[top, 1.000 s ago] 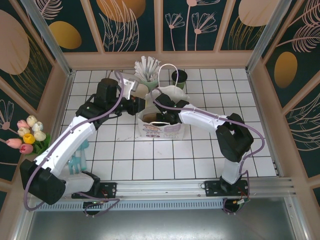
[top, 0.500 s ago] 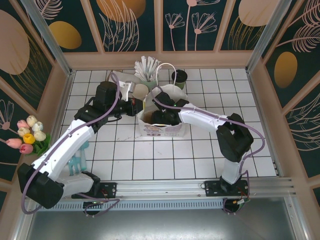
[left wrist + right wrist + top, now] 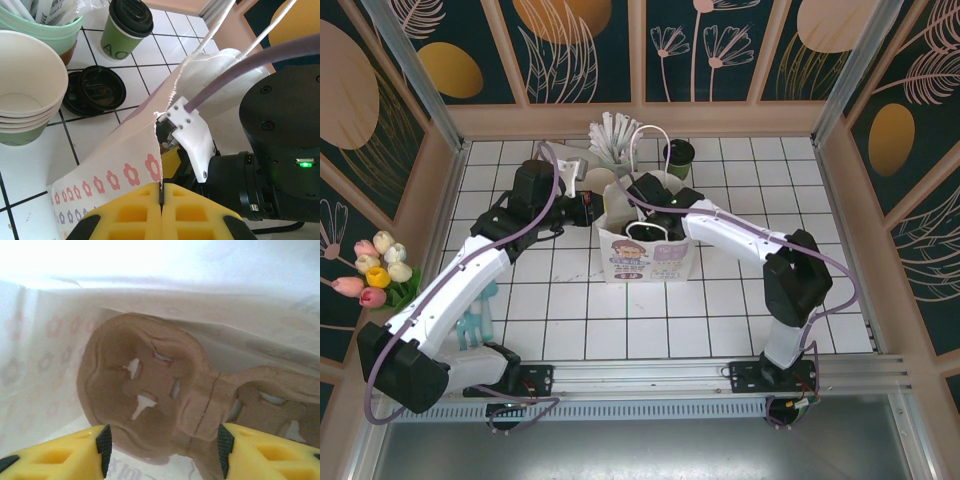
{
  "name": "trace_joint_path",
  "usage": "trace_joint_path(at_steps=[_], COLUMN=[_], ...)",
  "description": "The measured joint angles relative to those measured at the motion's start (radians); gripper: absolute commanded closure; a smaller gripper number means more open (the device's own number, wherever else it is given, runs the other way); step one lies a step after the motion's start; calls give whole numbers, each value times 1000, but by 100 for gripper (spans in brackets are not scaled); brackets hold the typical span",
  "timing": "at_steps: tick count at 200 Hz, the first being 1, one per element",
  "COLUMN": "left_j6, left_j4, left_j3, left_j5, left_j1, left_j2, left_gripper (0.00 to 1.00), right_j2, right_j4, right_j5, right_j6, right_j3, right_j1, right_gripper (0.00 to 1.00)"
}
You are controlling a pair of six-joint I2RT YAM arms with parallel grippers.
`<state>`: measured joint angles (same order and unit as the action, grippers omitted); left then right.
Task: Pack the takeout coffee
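**Ana:** Where's the coffee cup [image 3: 126, 27]?

**Me:** It's upright on the tiles at the top of my left wrist view, outside the bag [image 3: 648, 262]. My left gripper [image 3: 161, 200] is clamped on the bag's thin paper edge. My right gripper [image 3: 162, 452] is down inside with its jaws apart and nothing in them, above the carrier [image 3: 145, 390].

**Ana:** What worries you?

**Me:** Pulling the right arm out. It could catch a handle and drag the bag over. The pinched edge might also tear or slip, and then the mouth folds shut.

**Ana:** And the cup?

**Me:** It stands near the straw holder [image 3: 45, 30] and the loose lids [image 3: 95, 90], so a careless reach could knock them. I can't tell whether the carrier lies flat. If it's skewed, the cup could tip.
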<state>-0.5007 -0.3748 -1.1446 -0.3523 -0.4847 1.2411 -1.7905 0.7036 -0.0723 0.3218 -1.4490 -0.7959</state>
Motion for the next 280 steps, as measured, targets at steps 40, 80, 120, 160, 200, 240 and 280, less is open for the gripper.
trace_joint_path(at_steps=[40, 80, 120, 160, 200, 240, 280], left_j6=[-10, -22, -29, -29, -28, -27, -24], left_j4=[-4, -3, 17, 55, 80, 87, 88], left_j3=[-5, -5, 0, 30, 47, 56, 66], left_j5=[21, 44, 51, 51, 52, 58, 58], left_j1=[0, 0, 0, 0, 0, 0, 0], left_j2=[0, 0, -7, -45, -48, -55, -61], left_gripper=[100, 100, 100, 100, 100, 100, 100], right_j2=[-42, -88, -108, -110, -58, -21, -60], right_j4=[21, 42, 56, 68, 68, 97, 126], right_j5=[-8, -27, -31, -35, -69, -143, -143], right_j6=[-82, -140, -175, -191, -237, -319, -374], right_j3=[-3, -3, -3, -3, 2, 10, 16], right_j1=[5, 5, 9, 9, 11, 24, 26], right_gripper=[61, 61, 60, 58, 54, 56, 57])
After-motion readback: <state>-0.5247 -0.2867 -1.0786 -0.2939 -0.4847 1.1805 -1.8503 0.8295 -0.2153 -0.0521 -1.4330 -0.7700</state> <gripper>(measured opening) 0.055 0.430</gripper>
